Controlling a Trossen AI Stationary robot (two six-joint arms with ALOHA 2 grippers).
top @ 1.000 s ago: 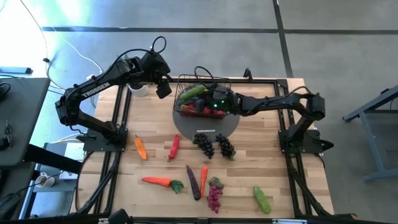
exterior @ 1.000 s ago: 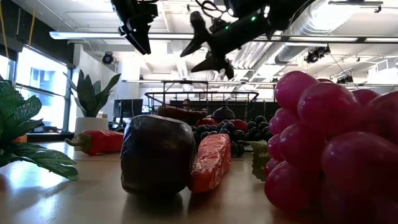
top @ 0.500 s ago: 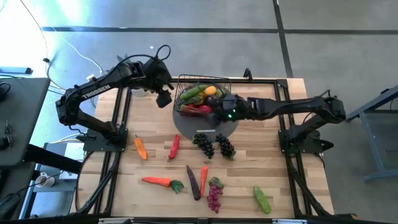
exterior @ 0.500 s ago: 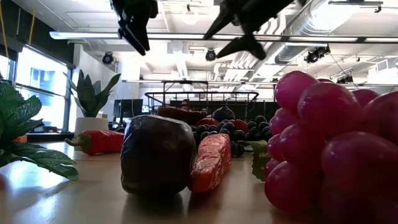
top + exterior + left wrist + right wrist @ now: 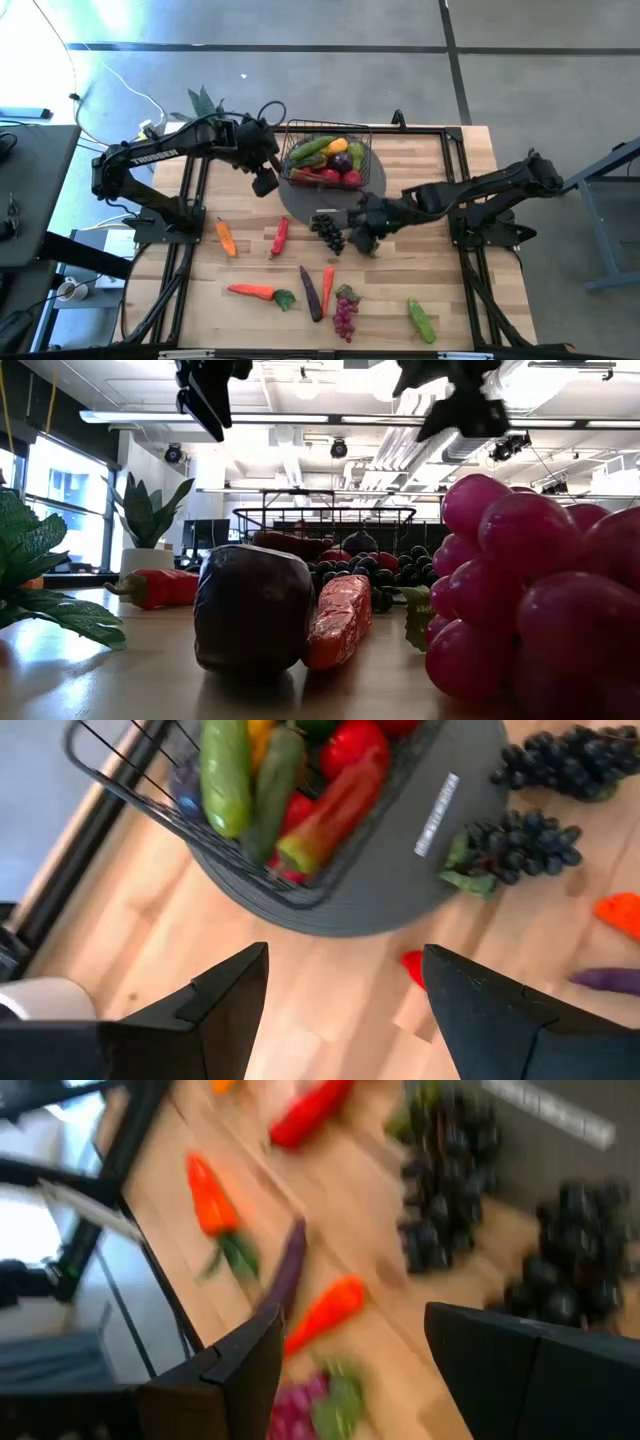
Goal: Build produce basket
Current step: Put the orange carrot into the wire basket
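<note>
Wire basket and loose toy produce on the table.
Black mesh basket [image 5: 327, 160], upright at 12 o'clock, holds cucumber, lemon, peppers, eggplant; dark grapes [image 5: 328, 232], carrots [image 5: 252, 292], purple grapes [image 5: 345, 315] lie toward 6 o'clock.

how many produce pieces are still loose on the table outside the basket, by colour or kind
orange pieces: 3
red pepper: 1
dark grape bunches: 2
purple eggplant: 1
pink grapes: 1
green cucumber: 1
total: 9
</note>
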